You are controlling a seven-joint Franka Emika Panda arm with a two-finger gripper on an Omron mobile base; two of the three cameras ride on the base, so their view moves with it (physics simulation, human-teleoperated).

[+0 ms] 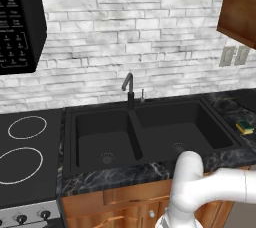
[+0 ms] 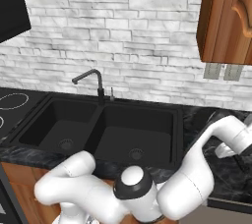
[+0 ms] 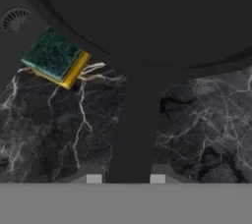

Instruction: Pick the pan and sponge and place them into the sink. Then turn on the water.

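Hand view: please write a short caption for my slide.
Gripper astride the pan handle, with the sponge nearby on the marble counter.

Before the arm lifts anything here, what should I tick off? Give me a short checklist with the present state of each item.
1. Gripper lined up on the pan handle: ok, the handle runs straight between the fingertips in the hand view.
2. Gripper shut firmly on the handle: cannot tell, the tips flank it but contact is not clear.
3. Sponge clear of the handle: ok, it lies off to one side on the counter, beside the pan rim.
4. Sink basins free to receive the pan: ok, both look empty.
5. Water off at the faucet: ok, no stream visible.
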